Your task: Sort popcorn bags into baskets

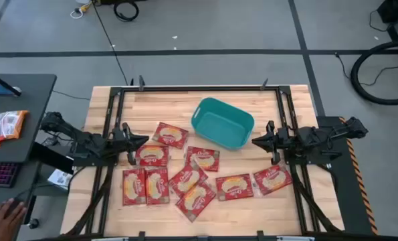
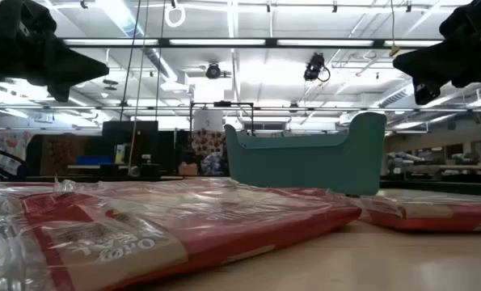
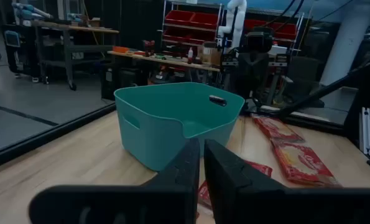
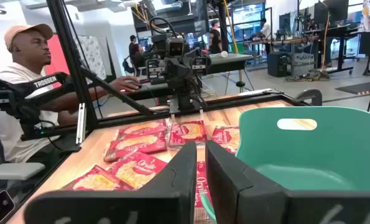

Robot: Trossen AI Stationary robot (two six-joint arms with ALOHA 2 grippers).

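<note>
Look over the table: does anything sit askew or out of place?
The teal basket sits turned at an angle to the table edges and holds no bags. The popcorn bags lie scattered at odd angles, some overlapping. Nothing looks spilled or damaged.

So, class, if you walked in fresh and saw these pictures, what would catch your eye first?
The red popcorn bags grab attention first, scattered flat over the near half of the wooden table. Next comes the teal basket, sitting with nothing in it beyond them. The left pincer and right pincer, both shut, hang at either side, holding nothing.
</note>
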